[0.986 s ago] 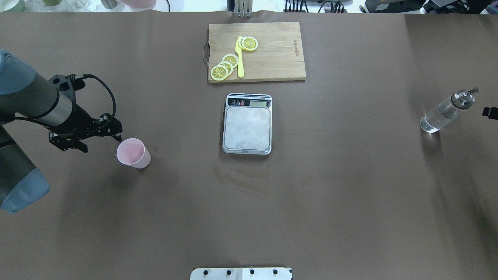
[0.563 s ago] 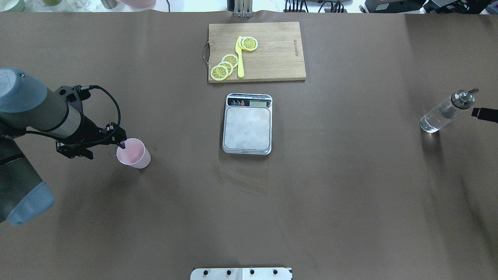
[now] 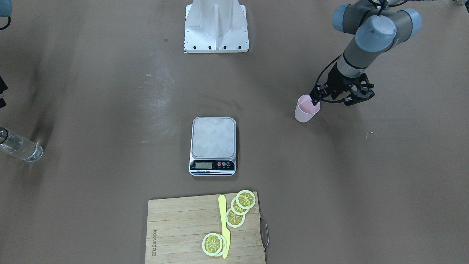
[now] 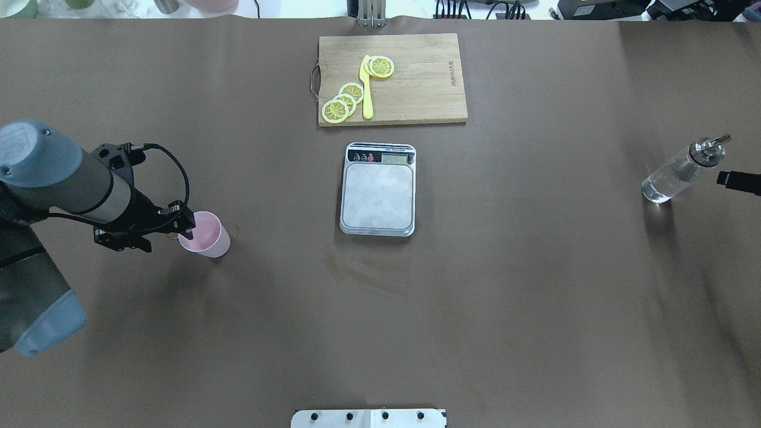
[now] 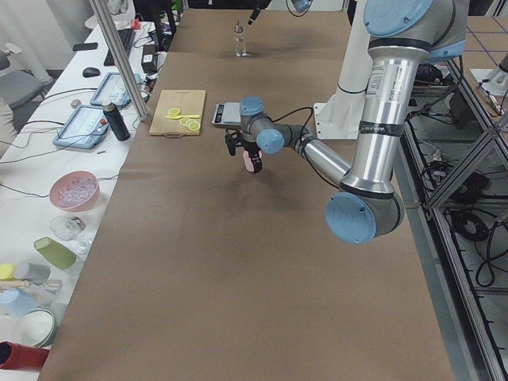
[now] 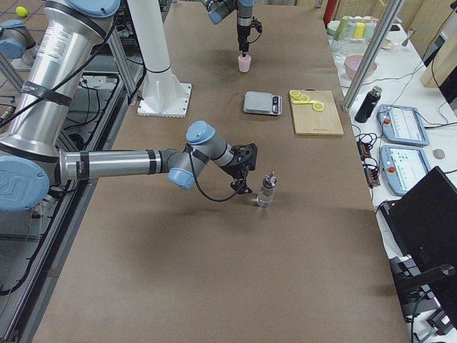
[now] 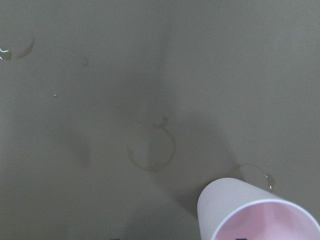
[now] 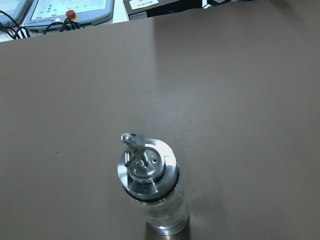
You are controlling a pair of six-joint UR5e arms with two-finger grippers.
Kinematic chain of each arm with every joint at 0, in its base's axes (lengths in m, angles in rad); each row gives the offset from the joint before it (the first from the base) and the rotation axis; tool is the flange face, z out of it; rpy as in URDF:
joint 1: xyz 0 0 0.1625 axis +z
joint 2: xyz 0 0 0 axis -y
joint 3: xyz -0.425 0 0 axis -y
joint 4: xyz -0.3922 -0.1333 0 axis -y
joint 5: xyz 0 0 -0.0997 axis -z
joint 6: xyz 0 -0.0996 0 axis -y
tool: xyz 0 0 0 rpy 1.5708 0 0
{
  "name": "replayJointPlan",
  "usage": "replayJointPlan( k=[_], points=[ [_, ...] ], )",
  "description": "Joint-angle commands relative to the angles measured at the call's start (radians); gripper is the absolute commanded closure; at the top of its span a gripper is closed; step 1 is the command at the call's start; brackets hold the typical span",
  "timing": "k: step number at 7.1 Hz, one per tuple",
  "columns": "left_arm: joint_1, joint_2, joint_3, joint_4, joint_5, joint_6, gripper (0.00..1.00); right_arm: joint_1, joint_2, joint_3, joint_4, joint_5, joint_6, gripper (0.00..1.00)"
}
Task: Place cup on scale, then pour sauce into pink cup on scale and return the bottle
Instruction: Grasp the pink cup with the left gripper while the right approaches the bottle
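Observation:
The pale pink cup (image 4: 207,236) stands upright on the brown table, left of the scale (image 4: 378,193); it also shows in the front view (image 3: 305,111) and the left wrist view (image 7: 250,207). My left gripper (image 4: 185,228) is at the cup's near rim, open, with one fingertip inside the cup. The scale's platform (image 3: 213,137) is bare. The clear bottle (image 4: 678,173) with colourless sauce stands far right, and the right wrist view (image 8: 155,192) shows it from above. My right gripper (image 4: 737,179) is beside the bottle's top, apart from it, and looks open.
A wooden cutting board (image 4: 416,89) with lemon slices (image 4: 342,102) and a yellow knife (image 4: 366,89) lies behind the scale. The robot's white base plate (image 3: 216,25) sits at the table's near edge. Dried ring stains mark the table next to the cup (image 7: 152,150).
My left gripper has moved right and down onto the cup's rim. My right gripper's fingertip has come further into the overhead view, toward the bottle. The cup and bottle have not moved.

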Motion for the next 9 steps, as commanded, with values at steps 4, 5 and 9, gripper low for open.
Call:
replayJointPlan(
  k=[4,5,9],
  points=[
    [0.03,-0.033,0.025,0.001,-0.005,-0.015,0.5,-0.176,-0.005,-0.012,0.002,-0.274,-0.095,0.0],
    [0.03,-0.044,0.04,-0.001,-0.008,-0.013,0.65,-0.179,-0.007,-0.032,0.014,-0.295,-0.118,0.0],
    [0.025,-0.047,0.014,0.012,-0.016,-0.013,1.0,-0.209,0.046,-0.185,0.188,-0.354,-0.152,0.05]
  ],
)
